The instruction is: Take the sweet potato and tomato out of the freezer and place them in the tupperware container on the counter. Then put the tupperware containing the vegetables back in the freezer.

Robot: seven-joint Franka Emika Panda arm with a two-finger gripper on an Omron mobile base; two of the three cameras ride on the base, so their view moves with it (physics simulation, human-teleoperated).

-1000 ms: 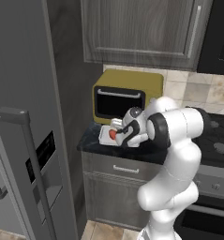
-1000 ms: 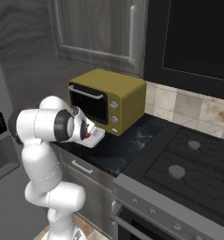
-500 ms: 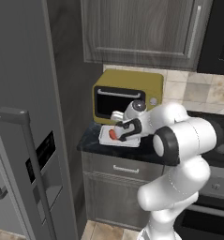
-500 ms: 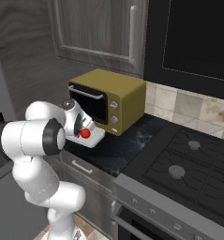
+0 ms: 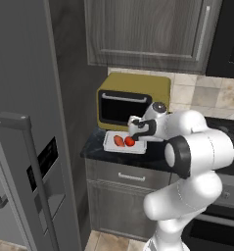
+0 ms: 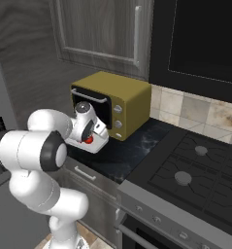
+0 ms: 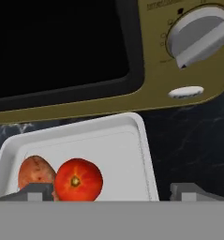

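1. At the far left of your left base view you are looking at the freezer (image 5: 25, 122), its grey door facing you with a long bar handle (image 5: 37, 181) running down it.
2. Just right of it, the worktop (image 5: 96, 149) is carrying the tupperware container (image 5: 111, 146), a white tray lying flat directly in front of the mustard-yellow microwave (image 5: 133, 98).
3. Inside that tray the sweet potato (image 5: 119, 140) is lying at the left, and the tomato (image 5: 129, 141) is sitting just beside it on the right; in your hand view the sweet potato (image 7: 34, 172) and the tomato (image 7: 78, 180) are touching, with the tomato partly overlapping it, both in the tray's left part about midway between its back and front rims.
4. Your claw (image 5: 136, 128) is hanging just above the tray's right part, with the arm reaching in from the right.
5. The claw's jaws are standing wide and are gripping nothing: in your hand view the two fingertips (image 7: 36, 191) are showing well apart at the bottom, one by the sweet potato and the other past the tray's right rim.
6. In your right base view the claw (image 6: 90, 132) is sitting over the tray (image 6: 100, 144), with the tomato (image 6: 89, 140) showing red beneath it.
7. Further right in that view, the stove top (image 6: 195, 170) is adjoining the worktop.
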